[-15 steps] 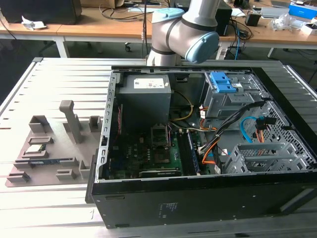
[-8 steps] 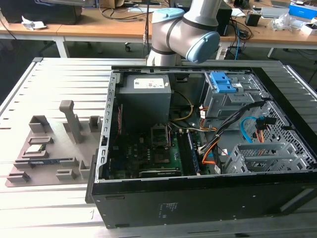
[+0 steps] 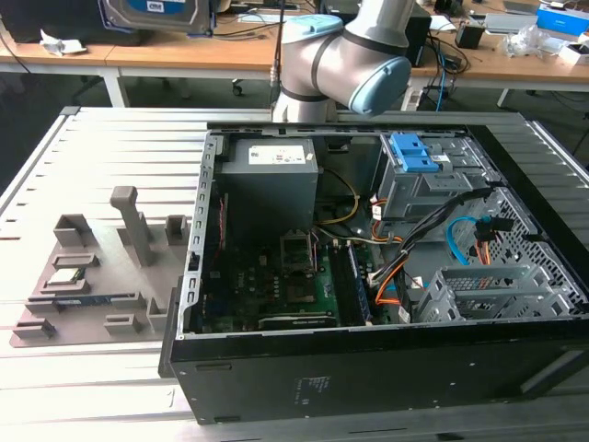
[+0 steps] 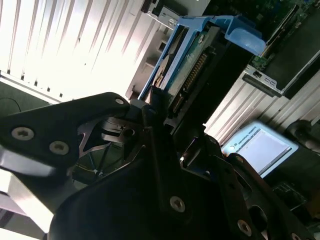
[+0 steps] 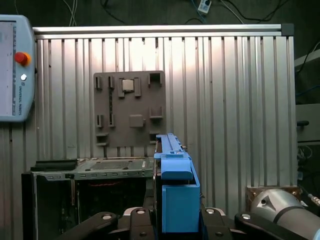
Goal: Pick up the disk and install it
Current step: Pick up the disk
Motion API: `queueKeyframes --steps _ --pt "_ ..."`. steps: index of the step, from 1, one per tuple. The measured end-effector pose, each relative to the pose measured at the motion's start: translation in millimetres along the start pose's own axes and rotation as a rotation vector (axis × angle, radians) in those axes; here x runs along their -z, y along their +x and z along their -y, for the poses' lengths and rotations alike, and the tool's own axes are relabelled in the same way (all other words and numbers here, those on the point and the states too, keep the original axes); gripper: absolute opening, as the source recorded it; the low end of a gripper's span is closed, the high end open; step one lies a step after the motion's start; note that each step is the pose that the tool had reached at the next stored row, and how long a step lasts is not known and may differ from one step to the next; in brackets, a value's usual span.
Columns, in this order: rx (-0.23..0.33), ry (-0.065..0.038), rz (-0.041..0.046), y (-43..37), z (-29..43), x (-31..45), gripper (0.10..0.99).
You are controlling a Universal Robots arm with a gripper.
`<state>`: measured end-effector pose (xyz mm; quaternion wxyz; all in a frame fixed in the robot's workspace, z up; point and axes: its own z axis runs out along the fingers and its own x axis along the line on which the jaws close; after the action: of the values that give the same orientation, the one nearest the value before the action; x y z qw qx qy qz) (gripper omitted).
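In both wrist views my gripper (image 5: 175, 222) (image 4: 167, 120) is shut on the disk. The disk (image 5: 176, 195) stands edge-on in its blue plastic frame between the dark fingers (image 5: 137, 216), high above the table. In the second wrist view the disk (image 4: 192, 65) shows its connector edge, metal side and blue frame. At the top left edge of the exterior view a silver drive with a white-and-blue label (image 3: 156, 14) hangs, apparently this same disk, far above the open computer case (image 3: 368, 368).
The case lies open with its motherboard, cables and a grey drive bay with blue latches (image 3: 414, 157). A grey fixture tray (image 3: 92, 267) (image 5: 130, 107) lies on the slatted table beside it. A pendant (image 5: 15, 75) rests at the table's edge. Desks stand behind.
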<state>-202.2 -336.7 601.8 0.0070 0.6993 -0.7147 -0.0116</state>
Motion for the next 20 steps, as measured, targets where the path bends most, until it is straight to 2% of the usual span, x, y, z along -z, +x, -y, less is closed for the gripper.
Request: queueKeyframes --steps 2,4,9,11,14,20 --pt "0.000 -0.001 -0.0001 -0.1 4.2 -4.1 0.361" --pt "0.000 -0.002 -0.0001 -0.2 14.6 -11.9 0.361" --pt "0.000 -0.009 -0.0008 -1.4 45.7 -28.6 0.361" --pt "0.000 -0.011 -0.0013 -2.2 55.3 -33.0 0.361" --pt "0.000 -0.015 -0.0024 -3.9 77.3 -41.6 0.361" --pt "0.000 -0.021 -0.0042 -6.5 107.2 -52.6 0.361"
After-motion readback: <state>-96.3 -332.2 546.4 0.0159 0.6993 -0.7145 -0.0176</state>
